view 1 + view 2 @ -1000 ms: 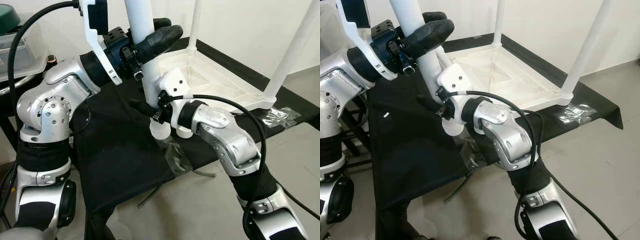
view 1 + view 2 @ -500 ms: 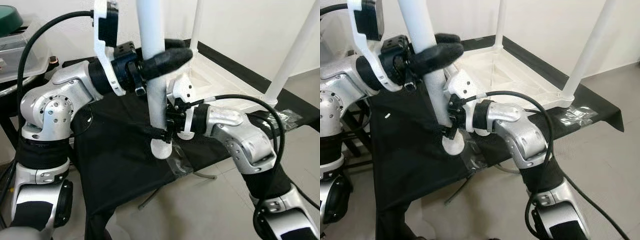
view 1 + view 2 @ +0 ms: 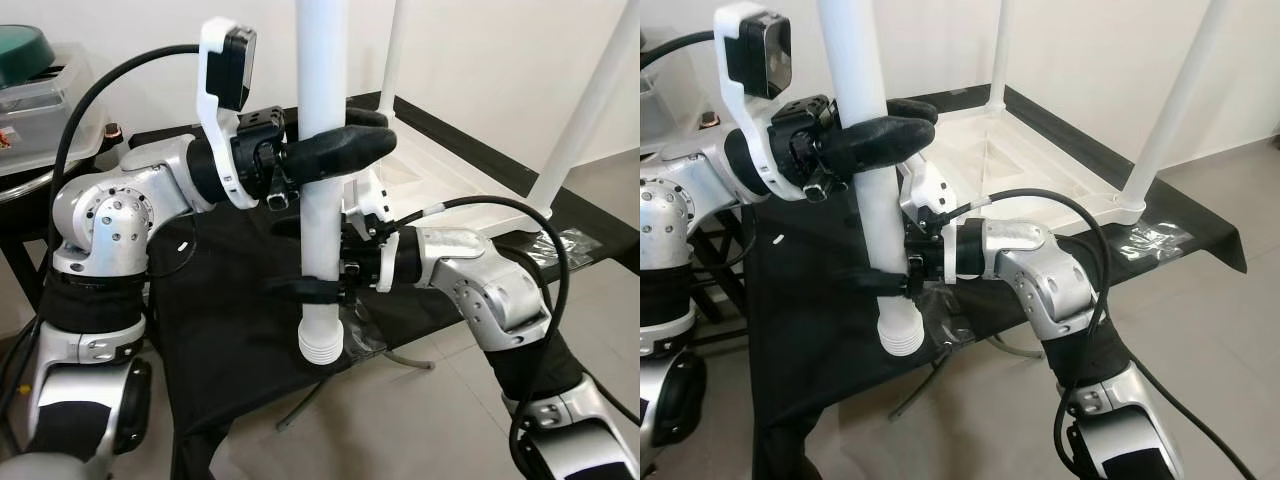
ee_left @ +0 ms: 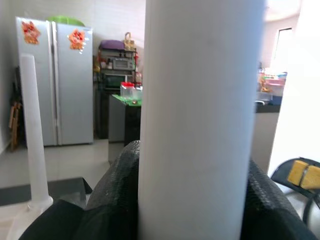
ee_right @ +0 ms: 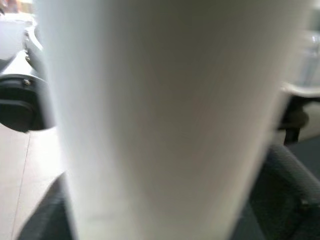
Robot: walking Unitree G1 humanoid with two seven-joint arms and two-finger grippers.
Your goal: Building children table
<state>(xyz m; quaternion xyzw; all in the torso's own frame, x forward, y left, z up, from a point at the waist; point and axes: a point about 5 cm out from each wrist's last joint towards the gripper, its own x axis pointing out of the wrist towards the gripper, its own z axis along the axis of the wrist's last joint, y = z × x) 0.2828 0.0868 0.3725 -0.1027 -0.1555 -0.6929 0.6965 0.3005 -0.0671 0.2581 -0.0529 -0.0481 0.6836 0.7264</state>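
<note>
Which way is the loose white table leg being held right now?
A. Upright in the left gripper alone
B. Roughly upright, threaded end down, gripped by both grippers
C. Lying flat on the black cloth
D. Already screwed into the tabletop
B. The white table leg stands roughly upright with its threaded end low, the left gripper clamped around it higher up and the right gripper closed on it just above the thread.

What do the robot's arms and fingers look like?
Both arms are shiny silver with round joints, black bands and looping black cables. The left gripper has fat, rough black fingers and a white bracket with a camera. The right gripper has thin black fingers.
</note>
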